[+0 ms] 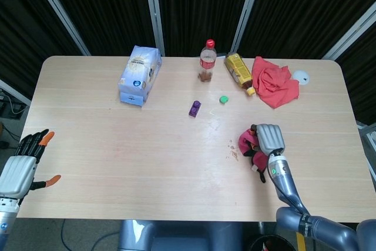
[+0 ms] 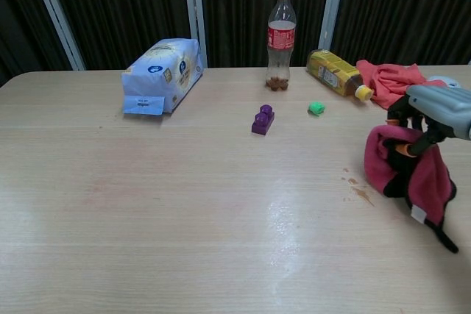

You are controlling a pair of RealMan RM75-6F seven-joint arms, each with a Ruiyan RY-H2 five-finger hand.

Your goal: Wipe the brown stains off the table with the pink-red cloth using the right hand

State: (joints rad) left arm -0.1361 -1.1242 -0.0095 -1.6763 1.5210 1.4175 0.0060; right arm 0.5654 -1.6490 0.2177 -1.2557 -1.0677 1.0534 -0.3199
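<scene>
My right hand grips the pink-red cloth, which hangs bunched from its fingers just above the table. The small brown stains lie on the wood right beside the cloth's left edge. My left hand hovers off the table's front left corner with its fingers spread and nothing in it; the chest view does not show it.
Along the far side stand a blue-white bag, a cola bottle, a lying yellow bottle and a coral cloth. A purple block and a green cap lie mid-table. A white disc sits far right.
</scene>
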